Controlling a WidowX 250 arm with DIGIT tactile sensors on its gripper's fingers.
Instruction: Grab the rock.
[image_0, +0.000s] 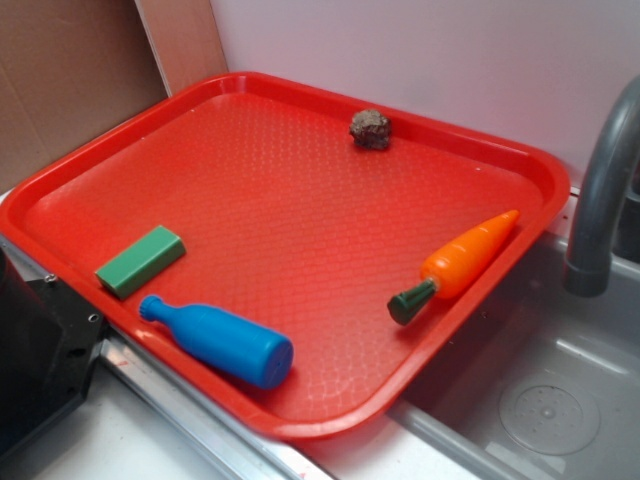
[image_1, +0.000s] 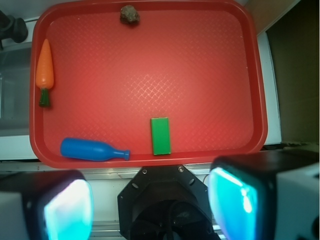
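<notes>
On the red tray (image_1: 255, 75), the rock (image_1: 129, 14) lies far beyond the spread-apart claw (image_1: 150, 205), green block (image_1: 160, 135) nearer between.

tool (image_1: 150, 207) | pads wide apart, nothing between | high up, facing straight down

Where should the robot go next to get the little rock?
Probably straight out across the red tray toward its far edge. The rock sits there alone, well away from the carrot, the bottle and the green block. The fingers look open, high above the near edge.
</notes>
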